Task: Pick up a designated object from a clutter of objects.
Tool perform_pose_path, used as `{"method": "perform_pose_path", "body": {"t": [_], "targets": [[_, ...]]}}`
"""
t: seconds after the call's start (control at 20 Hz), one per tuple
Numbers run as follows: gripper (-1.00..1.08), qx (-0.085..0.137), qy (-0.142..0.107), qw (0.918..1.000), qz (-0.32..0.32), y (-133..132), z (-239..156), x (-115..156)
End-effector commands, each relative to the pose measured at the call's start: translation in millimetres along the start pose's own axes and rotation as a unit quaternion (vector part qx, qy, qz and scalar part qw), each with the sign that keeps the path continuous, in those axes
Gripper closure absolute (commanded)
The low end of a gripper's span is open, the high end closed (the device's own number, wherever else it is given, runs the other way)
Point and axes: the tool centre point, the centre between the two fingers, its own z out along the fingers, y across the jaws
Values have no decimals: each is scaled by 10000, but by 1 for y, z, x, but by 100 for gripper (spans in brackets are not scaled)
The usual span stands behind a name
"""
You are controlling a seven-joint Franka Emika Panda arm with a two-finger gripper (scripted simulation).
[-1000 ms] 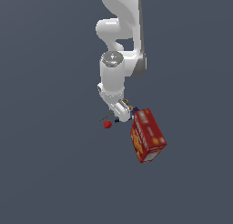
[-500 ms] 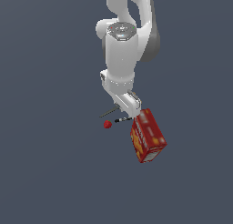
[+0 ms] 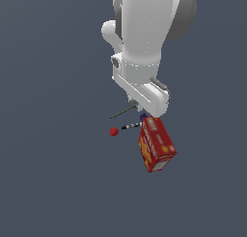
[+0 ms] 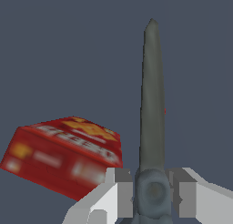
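The scissors (image 4: 152,104) are held in my gripper (image 4: 154,191), whose two fingers press on either side of the pivot; the long dark-grey blades stick straight out ahead and the handles are hidden. In the exterior view the blades (image 3: 123,111) poke out from under the white hand (image 3: 147,97) toward that view's left, raised above the floor. Below lie the large red box (image 3: 156,144), the black-and-white marker (image 3: 131,126) and the small red strawberry (image 3: 114,131). A purple bit (image 3: 143,117) peeks out by the box's top. The red box (image 4: 63,157) also shows in the wrist view.
The white arm (image 3: 147,29) fills the upper middle of the exterior view. The floor is plain dark grey all round the small clutter.
The arm has risen toward the camera, carrying the scissors up off the floor. The box, marker and strawberry have stayed where they were.
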Motion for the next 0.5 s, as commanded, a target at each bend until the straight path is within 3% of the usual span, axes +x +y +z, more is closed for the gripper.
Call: {"method": "perform_pose_path", "body": {"t": [0.0, 0.45], "targets": [[108, -1, -2, 10000, 1, -10, -20, 0], [108, 2, -7, 10000, -3, -44, -80, 1]]}}
